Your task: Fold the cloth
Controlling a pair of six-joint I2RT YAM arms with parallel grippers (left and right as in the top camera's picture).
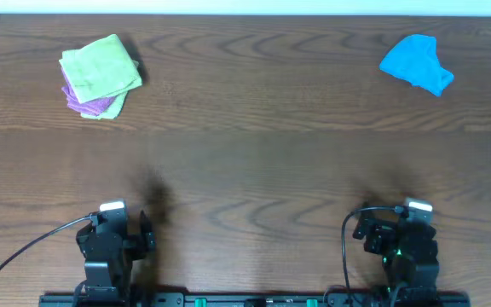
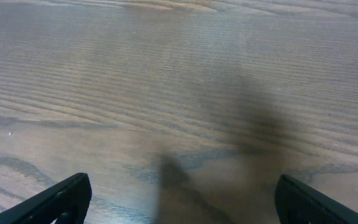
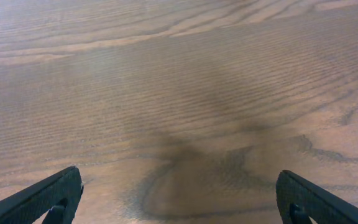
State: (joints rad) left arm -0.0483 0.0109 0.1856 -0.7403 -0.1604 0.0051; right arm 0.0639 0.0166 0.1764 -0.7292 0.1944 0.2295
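The sky-blue cloth (image 1: 416, 63) lies crumpled at the far right of the table, seen only in the overhead view. My left gripper (image 1: 113, 223) rests at the near left edge, and my right gripper (image 1: 403, 223) at the near right edge, far from the cloth. In the left wrist view the left gripper (image 2: 182, 194) is open and empty over bare wood. In the right wrist view the right gripper (image 3: 179, 193) is open and empty over bare wood.
A light green cloth (image 1: 101, 68) lies folded on a purple cloth (image 1: 86, 101) at the far left. The wooden table (image 1: 254, 162) spans the view; its far edge meets a white strip at the top.
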